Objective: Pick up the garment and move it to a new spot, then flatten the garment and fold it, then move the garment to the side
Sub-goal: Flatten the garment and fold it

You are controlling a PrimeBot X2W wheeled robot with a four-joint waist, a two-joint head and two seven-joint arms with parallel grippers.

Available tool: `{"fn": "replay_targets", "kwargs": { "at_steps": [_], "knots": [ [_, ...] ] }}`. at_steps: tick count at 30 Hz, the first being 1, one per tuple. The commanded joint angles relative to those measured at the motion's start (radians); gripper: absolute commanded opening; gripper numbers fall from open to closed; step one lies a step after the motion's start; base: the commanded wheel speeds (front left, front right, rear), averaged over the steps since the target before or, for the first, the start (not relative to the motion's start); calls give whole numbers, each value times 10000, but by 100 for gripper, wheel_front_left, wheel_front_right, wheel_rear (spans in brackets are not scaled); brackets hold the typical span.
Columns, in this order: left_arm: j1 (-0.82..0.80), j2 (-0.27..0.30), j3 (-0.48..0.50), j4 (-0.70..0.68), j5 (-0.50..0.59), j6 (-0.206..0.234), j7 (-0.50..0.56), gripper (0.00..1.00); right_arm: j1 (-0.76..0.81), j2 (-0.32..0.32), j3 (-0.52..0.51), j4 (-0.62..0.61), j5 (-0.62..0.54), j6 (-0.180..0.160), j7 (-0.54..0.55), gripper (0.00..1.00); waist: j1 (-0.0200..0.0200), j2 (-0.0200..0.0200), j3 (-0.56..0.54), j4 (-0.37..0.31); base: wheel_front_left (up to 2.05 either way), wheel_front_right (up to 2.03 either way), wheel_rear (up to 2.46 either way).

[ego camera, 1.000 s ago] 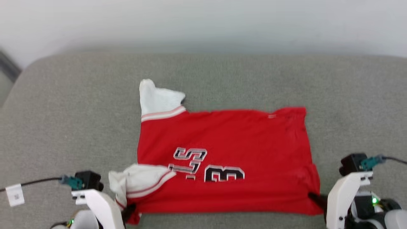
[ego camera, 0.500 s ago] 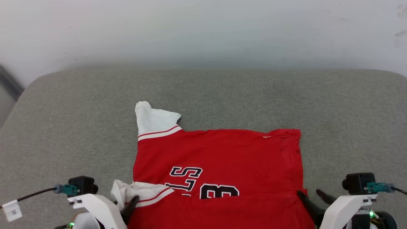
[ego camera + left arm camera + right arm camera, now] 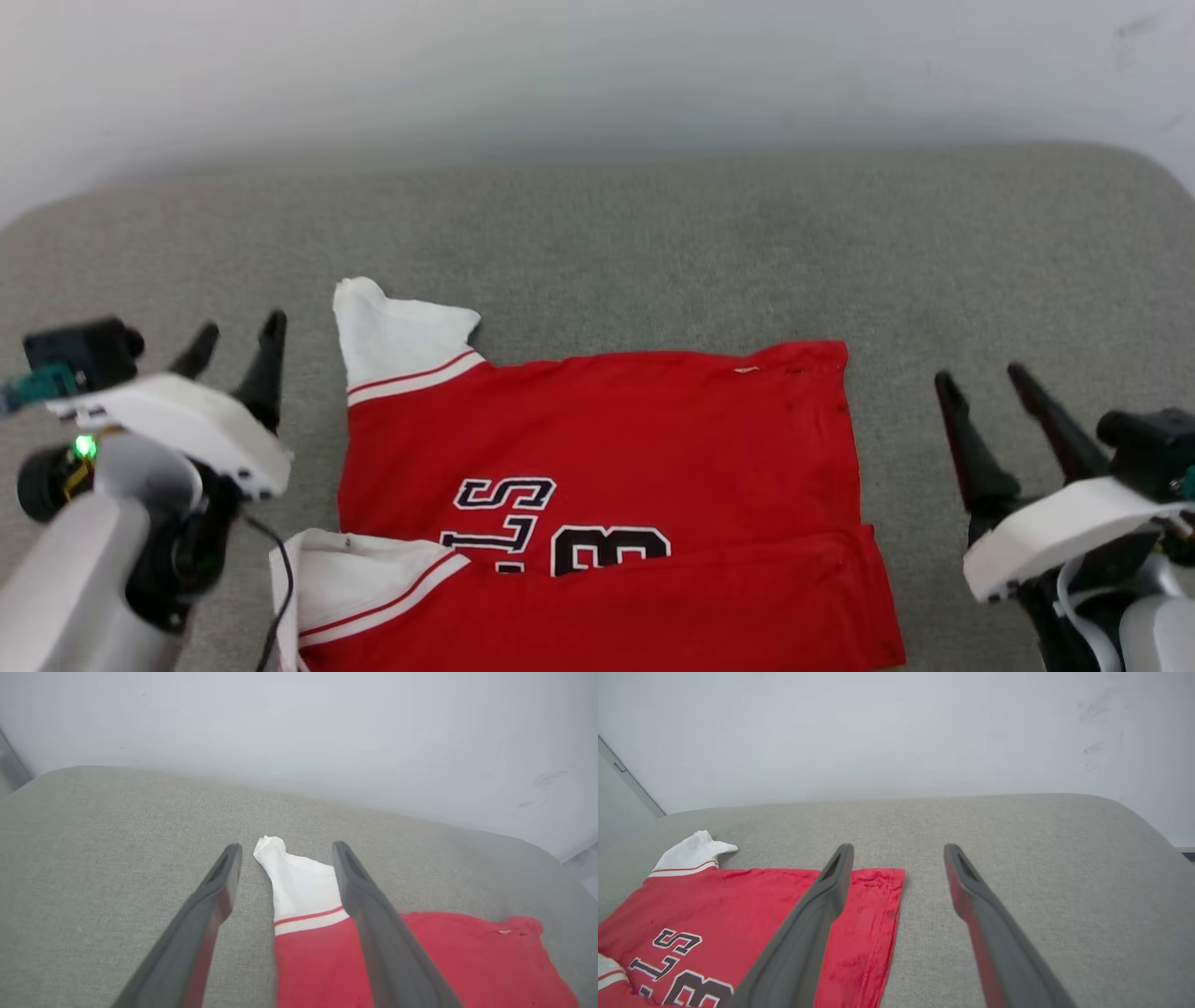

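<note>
The garment point(image 3: 616, 457), a red jersey with black white-outlined lettering, lies folded on the grey cushion point(image 3: 653, 243). Its near edge is doubled over toward the back, and white lining with striped trim sticks out at the far left point(image 3: 397, 341) and near left point(image 3: 359, 583). My left gripper point(image 3: 238, 338) is raised beside the garment's left edge, open and empty. To the right of the garment's edge my right gripper point(image 3: 982, 381) hovers open, holding nothing. In the left wrist view the garment point(image 3: 299, 891) shows between the fingers point(image 3: 219, 891). The right wrist view has the garment point(image 3: 752, 905) at lower left.
A pale wall point(image 3: 597, 75) rises behind the cushion. Bare cushion surface stretches behind the garment and to its right point(image 3: 1017, 835). A dark cable point(image 3: 275, 579) hangs from my left arm near the garment's left corner.
Both grippers have opened, let go of the garment's near corners, and lifted out to its sides. The doubled near edge now lies flat. The head camera has also shifted.
</note>
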Motion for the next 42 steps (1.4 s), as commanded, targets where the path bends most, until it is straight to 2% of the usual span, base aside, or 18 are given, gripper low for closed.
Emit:
{"fn": "replay_targets", "kwargs": {
  "at_steps": [1, 5, 8, 14, 16, 22, 26, 27, 30, 33, 36, 41, 42],
  "knots": [
    [-437, 13, -20, 39, 132, 27, 2, 100, -304, 133, -67, -181, -36, -8, -148, 100, 0, 0, 679, -255, 0, 0, 0],
    [-1629, 292, -174, 401, 401, -184, 503, 100, -874, 302, 30, -643, -275, -8, -419, 100, 0, 0, 1670, -574, 0, 0, 0],
    [-2516, 472, -342, 835, 311, -552, 1204, 100, -1260, 365, 103, -905, -431, -8, -644, 100, 0, 0, 2348, -798, 0, 0, 0],
    [-4171, 975, -650, 1877, -412, -1235, 3803, 100, -1683, 484, 211, -983, -453, -8, -783, 100, 0, 0, 3201, -1169, 0, 0, 0],
    [-4610, 1226, -757, 2182, -556, -1282, 4726, 100, -1794, 533, 301, -940, -397, -8, -843, 100, 0, 0, 3392, -1295, 0, 0, 0],
    [-5315, 1877, -1107, 2841, -883, -1030, 7136, 100, -1826, 632, 537, -746, -159, -8, -905, 100, 0, 0, 3894, -1656, 0, 0, 0],
    [-5073, 1841, -1417, 3251, -1177, -819, 8309, 100, -1852, 668, 614, -596, 18, -8, -882, 100, 0, 0, 4086, -1791, 0, 0, 0],
    [-4972, 1761, -1475, 3307, -1251, -753, 8500, 68, -1852, 678, 622, -550, 62, -8, -833, 100, 0, 0, 4119, -1803, 0, 0, 0],
    [-4713, 1418, -1519, 3445, -1560, -637, 8737, 0, -1883, 678, 663, -436, 293, -8, -716, 100, 0, 0, 4169, -1809, 0, 0, 0],
    [-4609, 1152, -1454, 3476, -1631, -665, 8422, 0, -1988, 546, 736, -354, 573, -8, -453, 100, 0, 0, 4100, -1718, 0, 0, 0],
    [-4623, 1114, -1336, 3507, -1528, -742, 7896, 0, -2220, 363, 749, -141, 1040, -8, 12, 100, 0, 0, 3906, -1574, 0, 0, 0],
    [-4856, 824, -1064, 3451, -1423, -1117, 6725, 0, -3130, -216, 1070, 645, 1674, -8, 1595, 100, 0, 0, 3508, -1133, 0, 0, 0],
    [-4856, 824, -1064, 3451, -1423, -1117, 6725, 0, -3130, -216, 1070, 645, 1674, -8, 1595, 100, 0, 0, 3508, -1133, 0, 0, 0]
  ]
}}
